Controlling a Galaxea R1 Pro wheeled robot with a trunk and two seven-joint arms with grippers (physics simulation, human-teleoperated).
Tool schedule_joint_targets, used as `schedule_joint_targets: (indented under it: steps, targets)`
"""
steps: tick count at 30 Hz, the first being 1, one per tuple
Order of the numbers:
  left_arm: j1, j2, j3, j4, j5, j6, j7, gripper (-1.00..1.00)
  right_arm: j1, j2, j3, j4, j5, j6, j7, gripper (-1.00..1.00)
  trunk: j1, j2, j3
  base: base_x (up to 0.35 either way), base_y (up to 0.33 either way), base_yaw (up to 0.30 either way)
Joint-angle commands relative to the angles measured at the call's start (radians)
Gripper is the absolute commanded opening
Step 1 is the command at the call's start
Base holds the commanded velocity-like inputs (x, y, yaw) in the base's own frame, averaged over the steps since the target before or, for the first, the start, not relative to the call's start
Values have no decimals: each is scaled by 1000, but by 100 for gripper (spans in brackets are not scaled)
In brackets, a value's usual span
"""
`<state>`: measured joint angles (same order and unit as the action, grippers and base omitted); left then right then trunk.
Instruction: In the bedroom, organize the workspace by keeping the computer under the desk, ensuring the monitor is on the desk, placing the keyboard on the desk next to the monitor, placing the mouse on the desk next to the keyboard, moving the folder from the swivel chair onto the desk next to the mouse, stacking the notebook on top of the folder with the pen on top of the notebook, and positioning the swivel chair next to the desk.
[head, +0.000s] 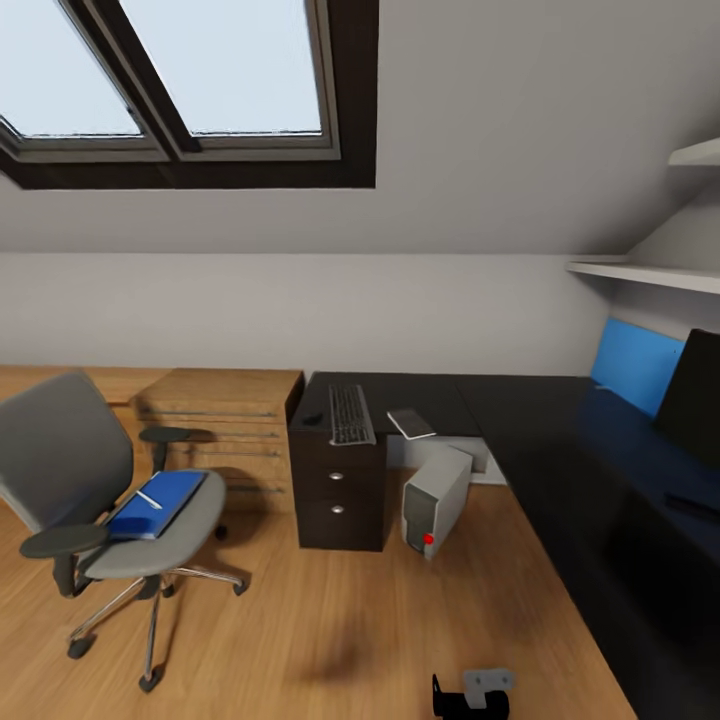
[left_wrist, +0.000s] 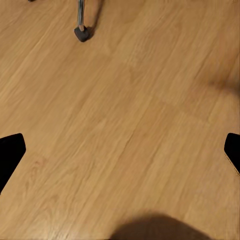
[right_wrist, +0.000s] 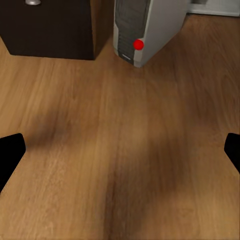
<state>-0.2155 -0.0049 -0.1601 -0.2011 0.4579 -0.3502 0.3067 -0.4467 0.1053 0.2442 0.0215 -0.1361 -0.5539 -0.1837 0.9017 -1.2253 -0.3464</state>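
The swivel chair (head: 75, 480) stands at the left, away from the desk (head: 520, 410). On its seat lies the blue folder (head: 158, 503) with the white pen (head: 149, 499) on top. On the far left end of the desk lie the keyboard (head: 350, 413), the small dark mouse (head: 313, 418) beside it and the thin grey notebook (head: 411, 423). The computer (head: 437, 500) (right_wrist: 145, 30) stands on the floor under the desk. The monitor (head: 693, 400) is at the right edge. My left gripper (left_wrist: 120, 152) and right gripper (right_wrist: 120, 152) are open over bare floor, holding nothing.
A light wooden drawer chest (head: 225, 420) stands between chair and desk. The dark drawer unit (head: 337, 490) (right_wrist: 50, 27) sits beside the computer. A chair caster (left_wrist: 82, 32) lies ahead of the left gripper. A blue wall panel (head: 635, 365) and white shelves (head: 650, 272) are at the right.
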Motion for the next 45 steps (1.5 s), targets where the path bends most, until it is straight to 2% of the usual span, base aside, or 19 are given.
schedule_joint_targets:
  steps: [1, 29, 31, 34, 37, 39, 40, 41, 44, 45]
  targets:
    - [-1, 0, -9, 0, 5, -3, 6, 100, -1, 1, 9, 2, -10, -4, -2, 100, 1, -1, -1, 321, 105, -4]
    - [-1, -5, -9, 0, 4, -4, 6, 100, -1, 1, 9, 2, -10, -6, -2, 100, 1, -1, -1, 310, 141, 0]
    - [-1, -29, -10, -3, 2, -13, 7, 100, -1, -3, 7, 0, -11, -6, -2, 100, 1, -1, -1, 46, 78, 0]
    - [-1, -48, -11, -5, 1, -17, 8, 100, -1, -4, 7, -3, -11, -7, -2, 100, 8, -15, -7, 11, 19, 0]
    - [-1, -53, -11, -43, 1, -15, 11, 100, -1, -3, 10, -5, -7, -18, -2, 100, 20, -36, -17, 3, 5, 0]
    - [-1, -55, -9, -101, 1, -10, 15, 100, -1, -2, 12, -8, -4, -24, -2, 100, 27, -50, -23, 1, 2, 0]
    - [-1, -56, -8, -171, 1, -4, 19, 100, -1, -1, 11, -25, -4, -27, -2, 100, 31, -57, -26, 1, 1, 0]
    - [-1, -56, -7, -195, 1, 1, 23, 100, -1, -1, 11, -38, -4, -27, -3, 100, 35, -64, -29, 0, 0, 0]
    - [-1, -57, -7, -372, 1, 131, 106, 100, -2, 0, 4, -210, -18, 1, -8, 100, 47, -85, -39, 0, 0, 0]
    - [-1, -57, -6, -403, 2, 162, 125, 100, -2, 1, 1, -240, -26, 15, -8, 100, 50, -92, -42, 0, 0, 0]
